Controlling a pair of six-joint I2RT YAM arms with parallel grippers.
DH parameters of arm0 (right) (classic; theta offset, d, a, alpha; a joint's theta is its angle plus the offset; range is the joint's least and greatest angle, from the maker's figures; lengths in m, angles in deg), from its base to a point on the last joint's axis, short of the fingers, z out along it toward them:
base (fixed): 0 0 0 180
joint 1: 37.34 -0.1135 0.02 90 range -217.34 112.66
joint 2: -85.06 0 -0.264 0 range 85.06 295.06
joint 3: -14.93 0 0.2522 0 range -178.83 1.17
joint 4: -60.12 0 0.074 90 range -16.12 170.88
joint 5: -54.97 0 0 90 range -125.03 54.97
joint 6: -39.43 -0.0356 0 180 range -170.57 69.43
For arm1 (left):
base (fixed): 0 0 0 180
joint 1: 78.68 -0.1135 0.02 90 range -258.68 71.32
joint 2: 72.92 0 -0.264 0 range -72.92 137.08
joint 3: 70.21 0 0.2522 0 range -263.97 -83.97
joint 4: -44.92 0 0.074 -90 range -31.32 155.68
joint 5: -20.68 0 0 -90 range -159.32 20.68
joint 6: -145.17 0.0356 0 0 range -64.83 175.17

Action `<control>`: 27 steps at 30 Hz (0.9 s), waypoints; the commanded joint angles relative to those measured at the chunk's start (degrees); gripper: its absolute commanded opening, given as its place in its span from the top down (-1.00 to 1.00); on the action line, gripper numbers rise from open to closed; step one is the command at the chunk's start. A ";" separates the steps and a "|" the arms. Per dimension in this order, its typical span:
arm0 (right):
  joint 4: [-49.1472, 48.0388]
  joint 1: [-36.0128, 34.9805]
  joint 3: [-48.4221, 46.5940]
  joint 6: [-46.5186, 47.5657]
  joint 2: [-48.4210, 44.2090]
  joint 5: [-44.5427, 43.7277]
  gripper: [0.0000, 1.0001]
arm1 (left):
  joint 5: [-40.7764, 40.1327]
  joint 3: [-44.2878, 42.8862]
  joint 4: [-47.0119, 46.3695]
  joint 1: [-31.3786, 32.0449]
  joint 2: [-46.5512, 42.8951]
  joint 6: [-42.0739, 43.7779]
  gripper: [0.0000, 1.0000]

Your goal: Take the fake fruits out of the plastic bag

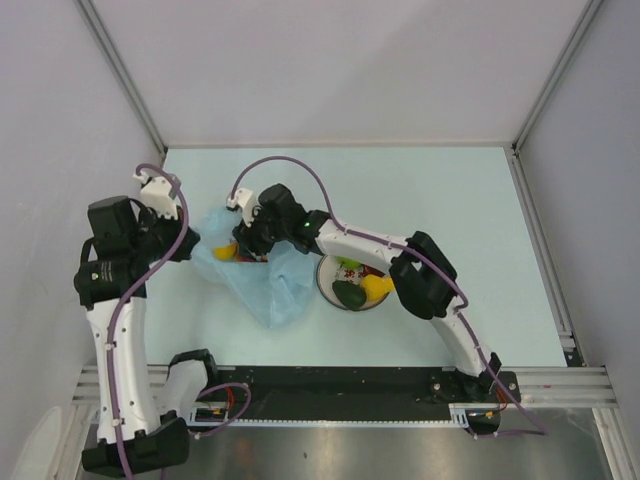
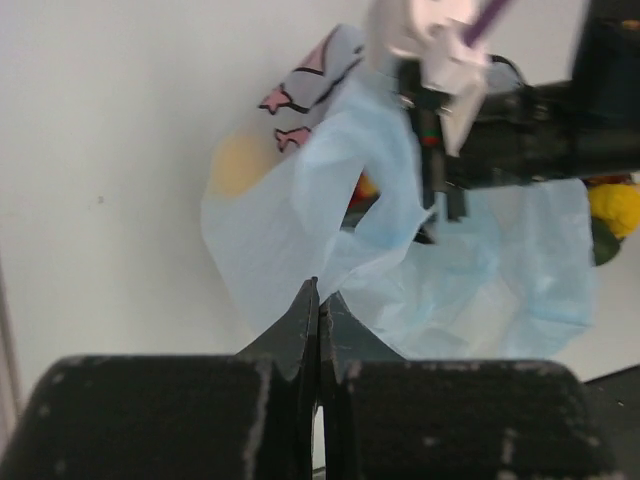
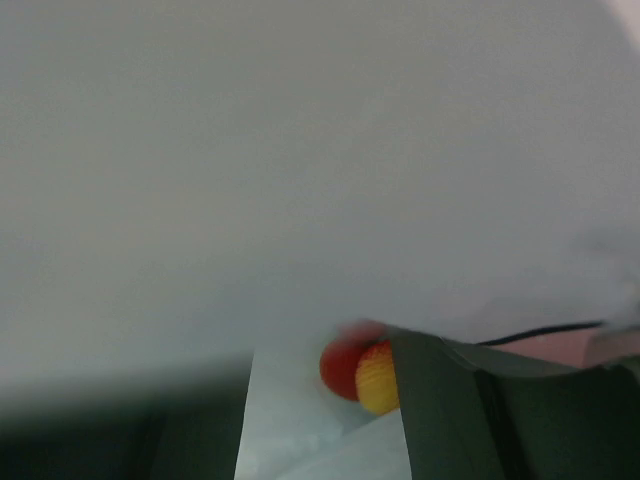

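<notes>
The light-blue plastic bag [image 1: 262,283] lies crumpled left of centre. My left gripper [image 1: 192,245] is shut on its left edge; the left wrist view shows the jaws [image 2: 318,292] pinching the film of the bag [image 2: 470,280]. My right gripper [image 1: 255,240] reaches into the bag's mouth. In the right wrist view the film covers most of the frame, and a red and yellow fruit [image 3: 362,375] sits between the spread fingers [image 3: 440,410], against the right one. An orange piece [image 1: 228,252] shows inside the bag. Green and yellow fruits [image 1: 358,288] lie on the plate.
The round white plate [image 1: 326,288] stands just right of the bag, under my right forearm. The yellow fruit [image 2: 615,205] on it shows at the right edge of the left wrist view. Walls enclose the table on three sides.
</notes>
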 commanded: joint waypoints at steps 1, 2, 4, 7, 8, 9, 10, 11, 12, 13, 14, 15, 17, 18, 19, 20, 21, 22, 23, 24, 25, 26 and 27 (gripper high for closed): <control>-5.89 -0.57 -6.11 -3.03 4.08 -4.73 -0.20 | 7.89 4.69 2.82 -0.65 -3.89 -2.43 0.99; -6.33 -0.91 -7.24 -3.38 4.70 -5.26 -0.26 | 5.90 4.62 2.29 -0.65 -4.96 -3.66 1.00; -7.82 -1.53 -7.87 -3.21 6.71 -7.18 -0.55 | 3.86 4.36 2.55 -0.82 -6.20 -3.68 1.00; -10.01 -3.11 -9.45 -1.81 9.09 -9.47 -0.85 | 0.09 2.35 4.92 -0.91 -6.03 -2.28 0.99; -10.81 -3.46 -9.54 -1.80 9.45 -10.09 -0.95 | -0.36 1.99 5.97 -0.91 -6.46 -0.44 0.99; -11.52 -3.81 -9.89 -2.15 9.89 -10.71 -0.99 | -0.71 1.72 6.33 -0.91 -6.90 0.62 0.99; -12.39 -3.99 -10.41 -2.24 10.41 -11.76 -1.00 | -2.11 1.55 6.68 -0.91 -7.51 1.68 1.00; -12.66 -4.08 -10.85 -2.33 11.46 -12.46 -0.99 | -3.08 1.46 6.94 -0.91 -8.48 1.77 0.99; -12.93 -4.17 -11.56 -2.33 11.91 -14.04 -0.99 | -3.70 1.28 7.21 -0.91 -8.66 1.86 0.99; -13.63 -4.17 -11.65 -2.42 12.26 -15.10 -0.99 | -3.88 0.67 7.47 -0.91 -8.84 2.56 0.99; -14.07 -4.08 -11.82 -2.42 13.13 -15.98 -0.99 | -4.14 0.49 8.08 -0.82 -8.92 2.83 0.99; -14.59 -4.08 -12.00 -2.33 13.66 -17.12 -0.99 | -4.49 0.23 8.44 -0.91 -9.01 3.09 1.00; -14.51 -3.64 -13.84 -2.07 16.11 -16.61 -0.99 | -5.80 -0.12 8.88 -1.00 -9.10 4.06 1.00; -14.25 -3.47 -14.72 -2.07 17.00 -15.47 -1.00 | -6.33 -0.21 9.05 -0.91 -9.19 4.23 0.99; -14.34 -3.38 -16.21 -2.07 18.05 -15.02 -0.99 | -6.43 -0.30 9.14 -0.91 -9.19 4.50 0.99; -14.42 -3.38 -16.92 -1.98 18.85 -14.67 -0.99 | -6.17 -0.47 9.32 -0.91 -9.02 4.59 0.99; -14.51 -3.38 -17.97 -1.98 20.77 -14.23 -0.99 | -5.90 -0.48 9.41 -0.91 -8.93 4.76 0.99; -14.51 -3.47 -18.85 -1.55 21.57 -13.97 -0.99 | -5.81 -0.56 9.49 -0.91 -8.58 4.85 0.99; -14.51 -3.55 -20.34 -1.19 22.36 -13.88 -0.99 | -5.81 -0.48 9.49 -0.91 -8.40 4.76 0.99; -14.51 -3.73 -20.87 -0.84 23.68 -13.88 -0.99 | -5.81 -0.48 9.49 -1.00 -8.22 4.76 0.99; -14.51 -3.82 -21.05 -0.49 23.95 -13.88 -0.99 | -5.73 -0.48 9.41 -0.91 -7.70 4.76 0.99; -14.51 -3.73 -21.32 -0.23 24.21 -13.79 -0.99 | -5.72 -0.48 9.32 -0.82 -7.52 4.76 0.99; -14.42 -3.64 -21.32 -0.22 24.04 -13.44 -0.97 | -5.38 -0.13 9.14 -0.91 -7.26 4.76 0.99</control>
